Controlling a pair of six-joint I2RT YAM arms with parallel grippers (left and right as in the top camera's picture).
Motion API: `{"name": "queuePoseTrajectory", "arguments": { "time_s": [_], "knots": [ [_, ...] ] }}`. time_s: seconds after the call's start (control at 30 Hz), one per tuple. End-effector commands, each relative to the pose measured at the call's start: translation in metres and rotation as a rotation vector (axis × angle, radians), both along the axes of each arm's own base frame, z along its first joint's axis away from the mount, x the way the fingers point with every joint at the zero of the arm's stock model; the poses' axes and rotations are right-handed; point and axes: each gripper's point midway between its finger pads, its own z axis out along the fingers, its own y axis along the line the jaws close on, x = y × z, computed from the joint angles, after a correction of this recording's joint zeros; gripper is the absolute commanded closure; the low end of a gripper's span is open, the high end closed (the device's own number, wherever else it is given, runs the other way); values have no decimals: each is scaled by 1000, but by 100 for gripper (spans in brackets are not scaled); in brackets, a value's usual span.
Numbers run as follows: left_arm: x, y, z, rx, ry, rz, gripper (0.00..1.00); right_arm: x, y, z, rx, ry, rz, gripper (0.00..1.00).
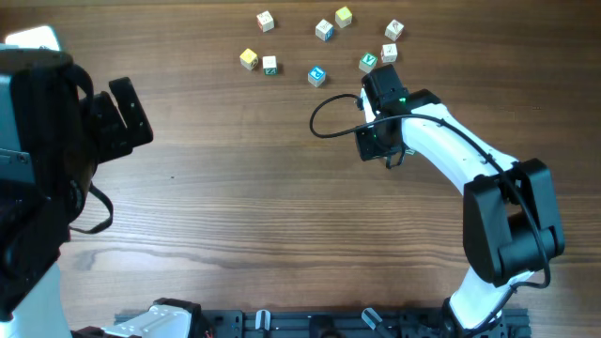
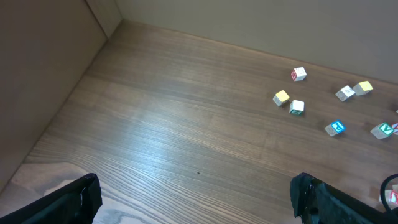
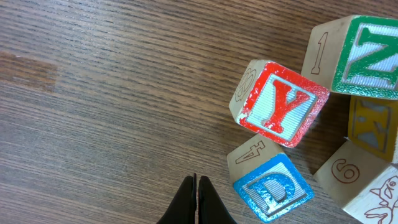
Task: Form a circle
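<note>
Overhead: besides the cubes by the right fingers, nine letter cubes [image 1: 324, 30] lie on the worktop [image 1: 235, 188]. They form the circle [image 1: 316, 76], here only a loose, uneven ring with gaps between the cubes. All nine sit beyond the right fingers [image 1: 378, 75], which are pressed together and hold nothing. One green-printed cube [image 1: 368, 63] lies well past their tips, and a pale cube [image 1: 389, 53] is just beyond it to the right. A single blue-printed cube [image 1: 316, 76] lies off to their left. Two yellow-topped cubes [image 1: 249, 59] are in the ring, one on its far-left side and one on its far side. The left fingers [image 1: 127, 111] are well apart from every cube, off to the ring's left.

Left wrist: the two left fingers [image 2: 81, 199] stand wide apart with bare worktop [image 2: 186, 124] between them. Seven cubes show whole, far ahead and to the right of these fingers, and more are cut off at the right edge.

Right wrist: the right fingers [image 3: 197, 190] are shut tip to tip. Five cubes crowd to their right. A blue D cube [image 3: 272, 186] lies just beside the tips without touching them, and a red Y cube [image 3: 280, 102] is beyond it. A green Z cube [image 3: 364, 56], one yellow cube [image 3: 373, 124] and one cube marked 6 [image 3: 348, 174] are farther right.
</note>
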Motion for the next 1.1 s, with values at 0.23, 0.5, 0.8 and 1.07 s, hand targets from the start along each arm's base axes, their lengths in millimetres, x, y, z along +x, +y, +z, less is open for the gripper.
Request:
{"name": "queuePoseTrajectory", "arguments": {
  "time_s": [0.23,0.5,0.8,1.07],
  "knots": [
    [0,3,1,10,-1,12,0,4,-9,-2,-50,-12,-28,95],
    [0,3,1,10,-1,12,0,0,2,-4,4,12,19,95],
    [0,3,1,10,-1,12,0,0,3,-13,1,28,30,96],
    [0,3,1,10,-1,12,0,2,-4,-13,-35,13,18,95]
  ]
}}
